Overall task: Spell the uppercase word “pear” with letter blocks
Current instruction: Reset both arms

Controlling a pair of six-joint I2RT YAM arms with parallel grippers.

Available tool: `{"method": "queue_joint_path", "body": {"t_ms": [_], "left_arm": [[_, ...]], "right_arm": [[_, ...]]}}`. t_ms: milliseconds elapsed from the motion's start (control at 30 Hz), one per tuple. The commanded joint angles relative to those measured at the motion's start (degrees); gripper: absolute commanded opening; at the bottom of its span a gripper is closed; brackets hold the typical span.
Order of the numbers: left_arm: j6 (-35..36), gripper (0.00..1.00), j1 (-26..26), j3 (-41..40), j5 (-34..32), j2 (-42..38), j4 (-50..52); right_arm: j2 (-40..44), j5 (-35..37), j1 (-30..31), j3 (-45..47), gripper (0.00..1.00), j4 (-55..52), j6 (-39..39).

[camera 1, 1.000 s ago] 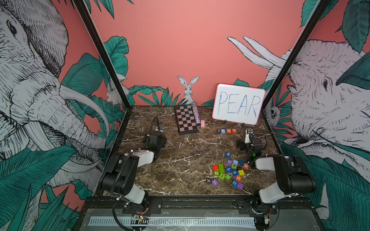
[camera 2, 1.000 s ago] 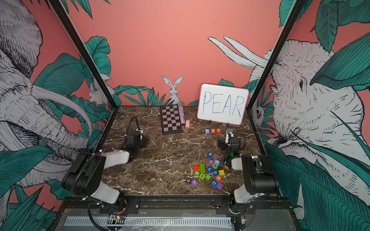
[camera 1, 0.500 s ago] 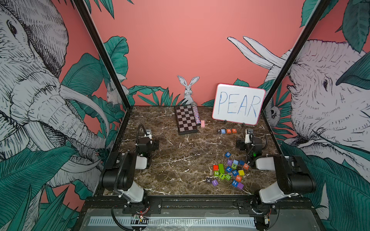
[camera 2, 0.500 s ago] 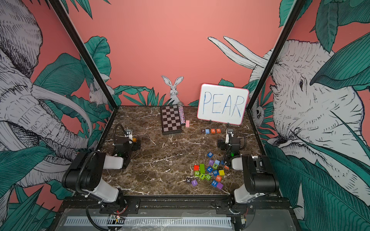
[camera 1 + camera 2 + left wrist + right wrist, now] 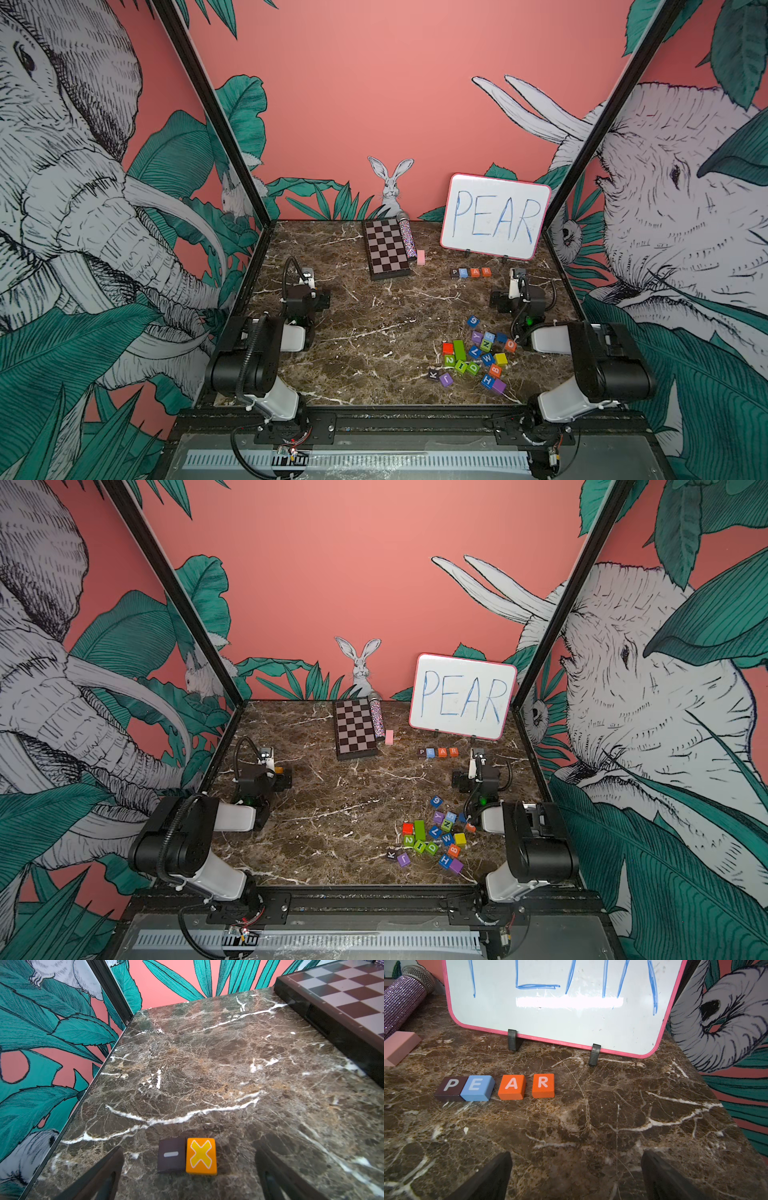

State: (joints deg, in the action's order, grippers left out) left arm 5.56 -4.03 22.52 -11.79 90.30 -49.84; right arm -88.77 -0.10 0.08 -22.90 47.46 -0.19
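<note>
Looked pretty much finished to me: the small black cube with a white P, the light-blue E cube, the orange A cube and the orange R cube sat in one row on the brown marble worktop. They read PEAR in order, just in front of the pink-edged whiteboard with the same word in blue marker. P and E were touching, E turned a little, and small gaps split E from A and A from R, so at most some straightening was left, I'd say. The right hand was spread wide and empty, near the row but touching none of it. The left hand was open too, across the worktop, its fingers either side of a black cube with a dash and an orange X cube, gripping neither. Containers: none open that I could see. The checkered board looked like a shut case, contents hidden, and the spare coloured cubes lay loose in a heap by the right arm.
</note>
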Motion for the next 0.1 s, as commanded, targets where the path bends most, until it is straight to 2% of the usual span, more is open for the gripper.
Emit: {"method": "queue_joint_path", "body": {"t_ms": [0, 67], "left_arm": [[-0.5, 0.99, -0.1, 0.2, 0.3, -1.5, -1.3], [-0.5, 0.99, 0.0, 0.3, 0.4, -1.5, -1.2]], "right_arm": [[-0.4, -0.7, -0.3, -1.1, 0.99, 2.1, 0.4], [-0.3, -1.4, -0.6, -0.7, 0.99, 2.8, 0.6]]}}
